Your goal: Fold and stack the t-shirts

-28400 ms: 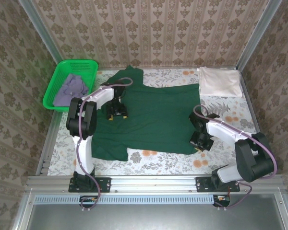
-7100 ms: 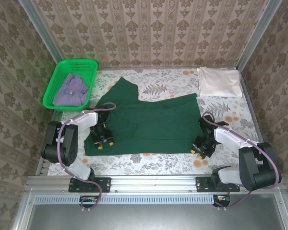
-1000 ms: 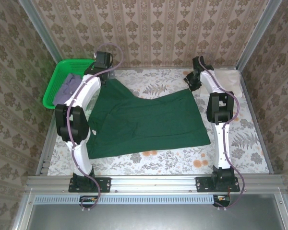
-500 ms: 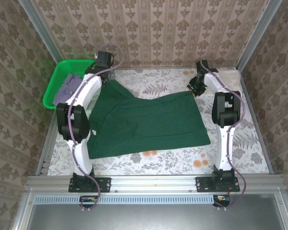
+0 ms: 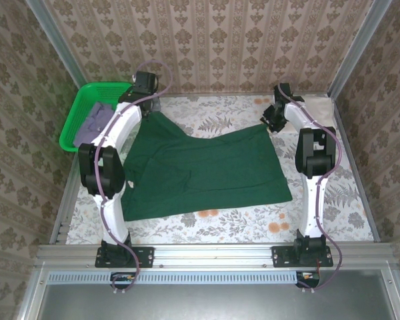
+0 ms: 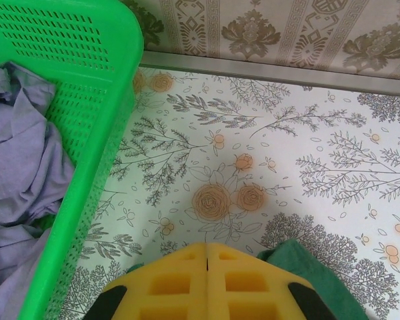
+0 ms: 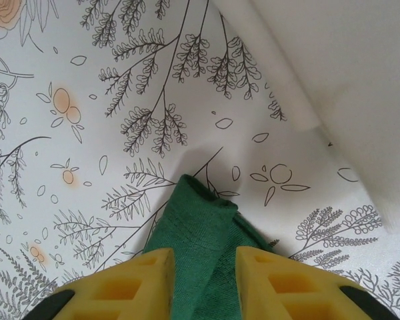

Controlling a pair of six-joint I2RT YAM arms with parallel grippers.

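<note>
The left gripper [image 6: 207,257] is clenched on the dark green t-shirt [image 5: 200,167] at its far left corner. The right gripper [image 7: 205,259] straddles its far right corner; whether it grips, I cannot tell.

The bottom edge cuts off the left gripper [image 6: 207,248], whose closed fingers [image 6: 167,283] cover all but small scraps of the green shirt [image 6: 313,280], so any pinch on the cloth cannot be told; the basket [image 6: 87,73] and lavender shirt [image 6: 20,180] run off the left edge. The right gripper [image 7: 205,255] is likewise cut off, its hold on the green fold unclear, and the cream shirt [image 7: 360,73] runs off the right. From above, the right arm [image 5: 312,143] hides much of the cream shirt.
</note>
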